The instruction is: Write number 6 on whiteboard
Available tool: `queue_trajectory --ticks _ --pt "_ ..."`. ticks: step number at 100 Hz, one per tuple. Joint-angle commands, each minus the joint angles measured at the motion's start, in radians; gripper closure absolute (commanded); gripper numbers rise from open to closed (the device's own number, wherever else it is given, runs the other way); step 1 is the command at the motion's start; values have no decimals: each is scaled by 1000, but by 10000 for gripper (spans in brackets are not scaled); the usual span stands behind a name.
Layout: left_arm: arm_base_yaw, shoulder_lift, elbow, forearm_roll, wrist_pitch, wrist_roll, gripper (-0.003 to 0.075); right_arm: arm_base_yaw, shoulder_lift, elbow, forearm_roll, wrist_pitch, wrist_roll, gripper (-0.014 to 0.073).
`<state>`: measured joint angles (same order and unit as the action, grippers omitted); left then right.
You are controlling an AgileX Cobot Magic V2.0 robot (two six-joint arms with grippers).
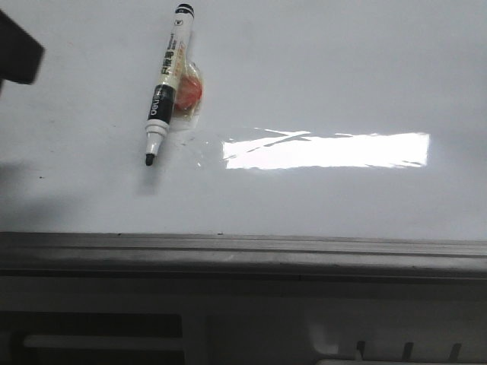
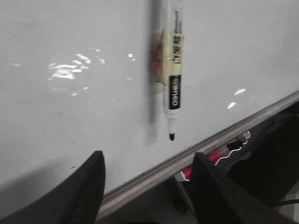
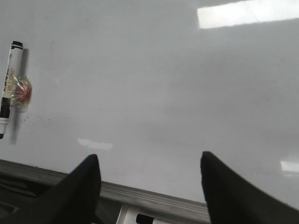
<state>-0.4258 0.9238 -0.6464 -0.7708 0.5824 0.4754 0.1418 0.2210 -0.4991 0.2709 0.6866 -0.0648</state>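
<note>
The whiteboard is glossy white with a grey frame edge at the front. No drawn number 6 shows on it. A white and black marker lies uncapped on the board at the left, tip toward the front, with an orange-red lump in clear tape stuck to it. It also shows in the left wrist view and the right wrist view. My left gripper is open and empty, near the board's front edge, short of the marker tip. My right gripper is open and empty over the front edge.
A bright rectangular glare patch lies on the board right of the marker. A dark arm part shows at the far left. Below the frame sits a tray with a pink marker.
</note>
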Motion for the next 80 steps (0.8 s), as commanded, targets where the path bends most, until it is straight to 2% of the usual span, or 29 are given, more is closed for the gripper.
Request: queue_trajectory --ticks 1,15,25,61,71,80 --pt "-96 48 -36 -54 -139 12 351 -1 21 -34 -1 -67 -15 175" --pt "-204 118 -36 -65 -285 12 351 -1 21 -34 -1 -40 -15 175" --pt "-246 158 -36 -81 -361 12 351 -1 21 -34 -1 -13 -15 175" --pt "-266 253 -36 -96 -440 12 357 -1 21 -34 1 -10 -15 175" --pt "-266 278 -36 -99 -451 12 391 -1 21 -34 11 -26 -15 175" --pt "-266 291 -36 -99 -459 12 460 -1 21 -34 22 -35 -15 175"
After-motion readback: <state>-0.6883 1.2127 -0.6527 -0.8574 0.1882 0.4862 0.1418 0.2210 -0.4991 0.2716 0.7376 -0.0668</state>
